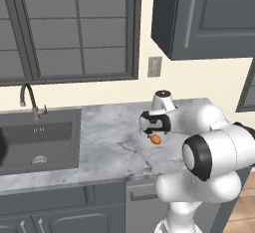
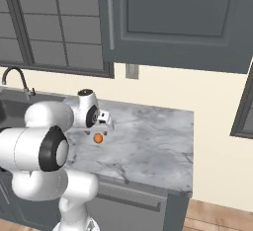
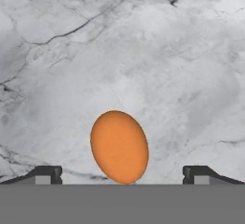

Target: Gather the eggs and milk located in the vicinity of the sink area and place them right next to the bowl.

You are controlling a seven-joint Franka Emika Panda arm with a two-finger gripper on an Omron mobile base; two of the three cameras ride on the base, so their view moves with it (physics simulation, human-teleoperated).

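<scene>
One orange-brown egg (image 3: 119, 146) lies between my gripper's (image 3: 122, 175) two dark fingertips (image 3: 48, 174), which stand wide apart and touch neither side of it. From the base views the egg (image 1: 156, 139) (image 2: 98, 138) sits just under the open gripper (image 1: 155, 133) (image 2: 99, 131), over the marble counter (image 1: 109, 142); whether it rests on the stone I cannot tell. The dark grey sink (image 1: 40, 142) with its curved faucet (image 1: 27, 97) is to the left. The second egg, the milk and the bowl are out of view.
The marble counter (image 2: 148, 141) runs right to an edge near the wall. A dark upper cabinet (image 1: 204, 18) hangs above it, and an outlet (image 1: 155, 66) sits on the cream wall beside the window (image 1: 64, 28). My own white arm (image 1: 214, 147) fills the near right.
</scene>
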